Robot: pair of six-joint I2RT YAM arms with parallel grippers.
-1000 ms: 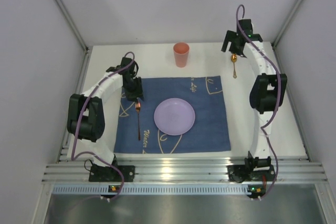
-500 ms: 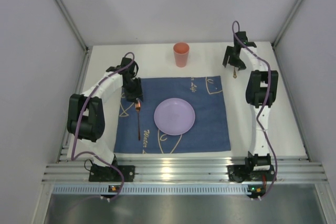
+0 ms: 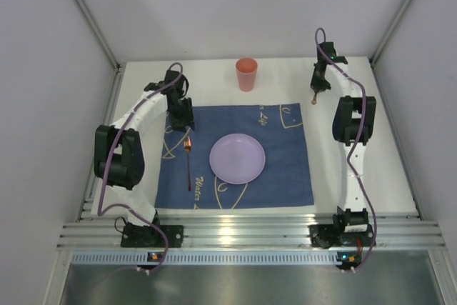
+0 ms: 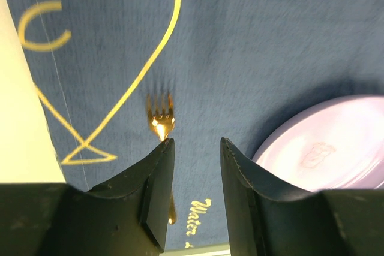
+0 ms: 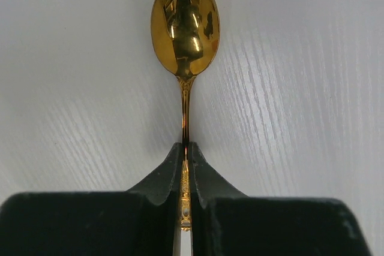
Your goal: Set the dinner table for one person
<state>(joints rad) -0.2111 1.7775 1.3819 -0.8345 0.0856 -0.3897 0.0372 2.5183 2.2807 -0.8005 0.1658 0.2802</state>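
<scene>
On the white dinner table (image 3: 389, 166) lies a blue placemat (image 3: 285, 166) with a lilac plate (image 3: 237, 158) at its middle. A gold fork (image 3: 188, 166) rests on the mat left of the plate, tines toward the back. My left gripper (image 4: 197, 145) hovers open just behind the fork's head (image 4: 161, 115), with nothing between its fingers. At the back right, my right gripper (image 5: 185, 147) is shut on the handle of a gold spoon (image 5: 185, 22), bowl up over the white top. In the top view only the spoon's tip (image 3: 313, 103) peeks out under that gripper (image 3: 318, 87).
A pink cup (image 3: 246, 74) stands upright behind the placemat's far edge. Grey walls close in the table on three sides, and an aluminium rail (image 3: 250, 233) runs along the near edge. The plate's rim (image 4: 324, 142) shows right of the left fingers.
My right gripper came down over the spoon and shut on its handle. My left arm drew back slightly toward the rear, away from the fork, still open.
</scene>
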